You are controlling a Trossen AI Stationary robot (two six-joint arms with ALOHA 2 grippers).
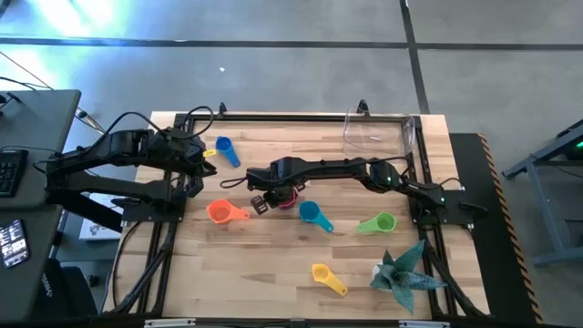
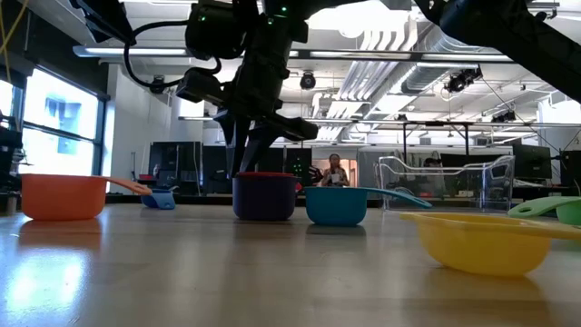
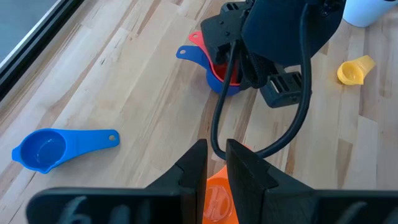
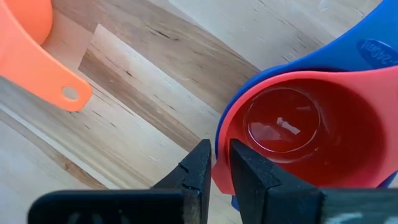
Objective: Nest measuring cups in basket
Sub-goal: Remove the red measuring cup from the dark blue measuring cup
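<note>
Measuring cups like the red cup (image 4: 298, 127) nested in a darker one directly under your right gripper (image 4: 221, 163) look light, stiff and slippery, so with those fingers nearly together and holding nothing, pinch the thin rim or flat handle.

Two black, boxy-jointed arms, left arm (image 1: 109, 159) at frame left, right arm (image 1: 364, 171) at centre; looped black cables; green lights glow on the right arm.

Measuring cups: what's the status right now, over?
Right gripper over red cup, nested in blue cup, mid-table. Left gripper waiting at left edge. Basket far back, no cups inside. Teal cup beside stack.
</note>
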